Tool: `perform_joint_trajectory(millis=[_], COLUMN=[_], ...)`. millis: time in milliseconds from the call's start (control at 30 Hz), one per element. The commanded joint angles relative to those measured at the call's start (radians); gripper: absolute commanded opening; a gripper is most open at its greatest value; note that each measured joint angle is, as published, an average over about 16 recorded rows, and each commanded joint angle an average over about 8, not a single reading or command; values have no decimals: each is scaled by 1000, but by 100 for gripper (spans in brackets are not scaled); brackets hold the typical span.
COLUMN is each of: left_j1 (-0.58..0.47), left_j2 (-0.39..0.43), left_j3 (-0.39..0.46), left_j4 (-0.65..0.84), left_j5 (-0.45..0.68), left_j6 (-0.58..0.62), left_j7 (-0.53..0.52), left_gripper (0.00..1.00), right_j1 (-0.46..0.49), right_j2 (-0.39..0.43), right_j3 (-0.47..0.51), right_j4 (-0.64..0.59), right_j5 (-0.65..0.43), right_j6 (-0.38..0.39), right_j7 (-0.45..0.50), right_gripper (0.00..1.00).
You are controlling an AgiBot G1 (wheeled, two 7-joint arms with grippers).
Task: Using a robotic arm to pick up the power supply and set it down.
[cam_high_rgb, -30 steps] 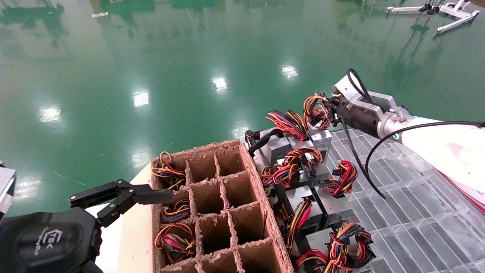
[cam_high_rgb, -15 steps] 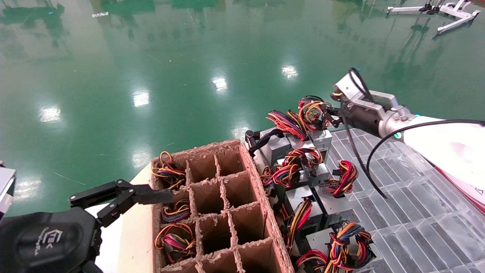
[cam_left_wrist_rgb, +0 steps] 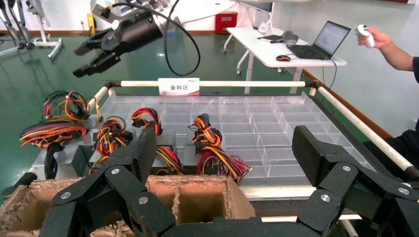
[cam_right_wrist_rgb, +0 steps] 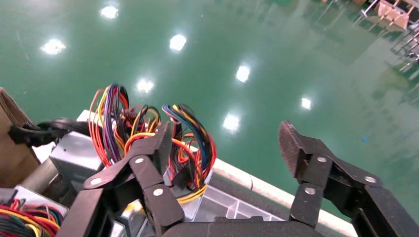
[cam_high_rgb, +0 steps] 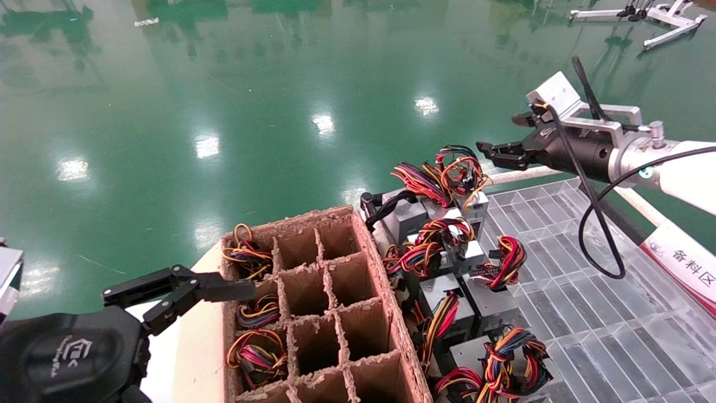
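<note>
Right gripper on the robotic arm hangs in the air off the far edge of the clear divided tray, fingers spread wide and empty. Power supply sits at the tray's far left corner, its wire bundle on top, apart from the gripper and just below it. More supplies crowd the tray's left edge beside a cardboard divider box. Left gripper is parked at the box's left wall, fingers wide open, holding nothing.
</note>
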Motion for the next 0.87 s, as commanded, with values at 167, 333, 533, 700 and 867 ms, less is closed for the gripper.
perform_joint_trajectory(millis=[167, 333, 533, 700, 867], left_j1=[0, 0, 0, 0, 0], left_j2=[0, 0, 0, 0, 0], left_j3=[0, 0, 0, 0, 0], left_j4=[0, 0, 0, 0, 0], left_j5=[0, 0, 0, 0, 0], left_j6=[0, 0, 0, 0, 0], left_j7=[0, 0, 0, 0, 0], left_gripper=[100, 100, 100, 100, 100], right_j1=[-26, -93, -174, -242, -290], right_j2=[28, 68, 118, 159, 188], right_j3=[20, 62, 112, 154, 184], right_j4=[52, 157, 288, 396, 472], right_j5=[13, 40, 74, 102, 122], right_j6=[-44, -96, -161, -215, -253], right_j7=[26, 66, 116, 157, 186], right_gripper=[100, 100, 100, 100, 100])
